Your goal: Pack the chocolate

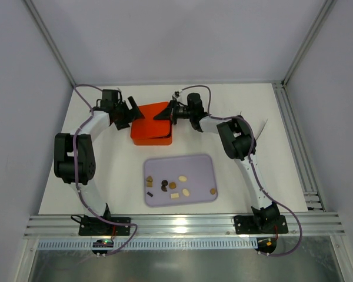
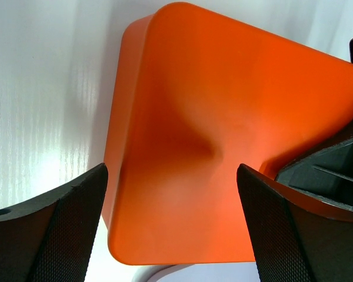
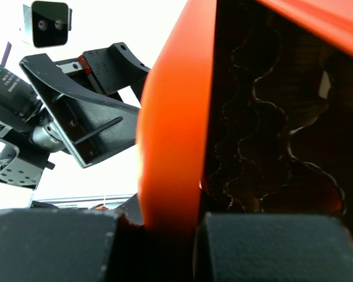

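White walls and an aluminium frame enclose a white table (image 1: 106, 176). A lavender tray (image 1: 197, 164) lies close to the middle of the table's near edge. The chocolate (image 1: 164, 185) lies loose on the tray, about ten dark, tan and cream pieces scattered over its near half, one apart toward the tray's right edge. Beyond the tray, toward the far edge, sits the orange box (image 1: 150, 136), well apart from the chocolate. The left gripper (image 1: 130, 114) hangs at the box's left side with its jaws spread wide, nothing between them but the smooth orange top seen below. The right gripper (image 3: 156, 232) reaches in from the box's right side and pinches a thin orange rim of it, jaws narrow. A dark wavy moulded insert shows inside; whether that rim belongs to lid or base I cannot tell.
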`<action>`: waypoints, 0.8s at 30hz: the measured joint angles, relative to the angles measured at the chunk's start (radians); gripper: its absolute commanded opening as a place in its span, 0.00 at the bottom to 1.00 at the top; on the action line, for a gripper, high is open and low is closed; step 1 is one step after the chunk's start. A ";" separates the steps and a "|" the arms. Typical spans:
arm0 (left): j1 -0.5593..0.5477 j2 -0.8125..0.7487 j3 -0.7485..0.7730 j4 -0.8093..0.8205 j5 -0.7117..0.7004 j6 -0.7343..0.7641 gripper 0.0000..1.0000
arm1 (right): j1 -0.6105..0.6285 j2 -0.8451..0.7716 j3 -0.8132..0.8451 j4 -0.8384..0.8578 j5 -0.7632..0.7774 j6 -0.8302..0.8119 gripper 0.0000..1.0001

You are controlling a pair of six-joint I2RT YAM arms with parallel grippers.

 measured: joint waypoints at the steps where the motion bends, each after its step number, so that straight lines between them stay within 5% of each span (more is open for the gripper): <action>1: 0.000 0.000 -0.002 0.000 0.001 0.000 0.88 | 0.000 0.000 0.000 -0.005 0.000 -0.006 0.14; 24: 0.000 0.016 -0.008 -0.001 0.008 0.000 0.86 | -0.028 -0.038 -0.098 0.055 0.001 0.008 0.36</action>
